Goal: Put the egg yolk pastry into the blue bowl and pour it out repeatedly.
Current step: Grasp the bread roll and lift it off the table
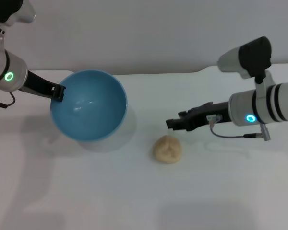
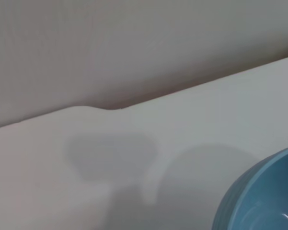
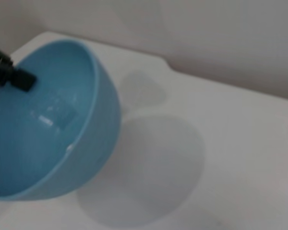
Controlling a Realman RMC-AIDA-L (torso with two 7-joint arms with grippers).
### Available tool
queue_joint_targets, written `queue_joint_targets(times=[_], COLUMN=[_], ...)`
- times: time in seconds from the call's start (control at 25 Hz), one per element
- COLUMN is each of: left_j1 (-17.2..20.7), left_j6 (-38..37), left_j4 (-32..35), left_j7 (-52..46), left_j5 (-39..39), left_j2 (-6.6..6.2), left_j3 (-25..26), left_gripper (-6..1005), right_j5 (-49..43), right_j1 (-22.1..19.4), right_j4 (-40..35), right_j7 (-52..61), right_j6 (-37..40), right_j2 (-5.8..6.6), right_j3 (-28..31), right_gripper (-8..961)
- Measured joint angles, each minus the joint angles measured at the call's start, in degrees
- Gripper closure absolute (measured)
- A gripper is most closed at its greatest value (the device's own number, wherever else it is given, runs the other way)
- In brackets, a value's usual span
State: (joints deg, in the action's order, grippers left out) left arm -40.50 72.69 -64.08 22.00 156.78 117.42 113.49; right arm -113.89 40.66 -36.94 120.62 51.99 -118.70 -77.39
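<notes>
Egg yolk pastry (image 1: 167, 149) on table (image 1: 206, 191); blue bowl (image 1: 89, 105) tilted, in left end effector (image 1: 59, 92)

Head looks down — wrists near blue bowl (image 1: 89, 105).

- The blue bowl (image 1: 89, 105) is plain glossy sky-blue inside and out.
- The egg yolk pastry (image 1: 167, 149) is matte pale tan-beige.
- The table (image 1: 144, 201) is white.
- The left gripper (image 1: 58, 92) is black.

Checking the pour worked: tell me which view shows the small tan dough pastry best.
The head view: the small round pale tan egg yolk pastry lies whole on the white table, outside the glossy blue bowl. Neither wrist view shows it.
</notes>
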Motion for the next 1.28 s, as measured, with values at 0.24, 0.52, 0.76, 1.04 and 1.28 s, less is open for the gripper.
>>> queue_joint_targets(times=[0.24, 0.52, 0.76, 1.04, 1.28], left_j1=[-0.38, -1.12, -1.27, -1.26, -1.28], left_j6=[1.03, 0.84, 0.7, 0.67, 0.68], left_j4=[-0.8, -0.87, -0.68, -0.33, -0.25], left_j7=[-0.04, -0.06, -0.06, -0.03, -0.06], left_j5=[0.09, 0.28, 0.33, 0.38, 0.38], left_j2=[-0.05, 0.0, 0.08, 0.09, 0.14], left_j3=[0.0, -0.08, -0.09, -0.37, -0.65], left_gripper=[999, 999, 1000, 1000, 999], right_j5=[-0.02, 0.41, 0.59, 6.87, 9.52], right_j1=[-0.25, 0.5, 2.06, 3.77, 3.99], right_j4=[1.07, 3.78, 6.2, 9.24, 9.58], right_j7=[6.99, 7.62, 7.7, 7.51, 10.19], right_j6=[0.21, -0.15, -1.71, -4.95, -6.01], right_j2=[0.2, -0.14, -0.58, -0.74, -0.69], right_j3=[-0.47, -0.82, -0.87, -6.56, -12.6], right_gripper=[494, 495, 506, 521, 535])
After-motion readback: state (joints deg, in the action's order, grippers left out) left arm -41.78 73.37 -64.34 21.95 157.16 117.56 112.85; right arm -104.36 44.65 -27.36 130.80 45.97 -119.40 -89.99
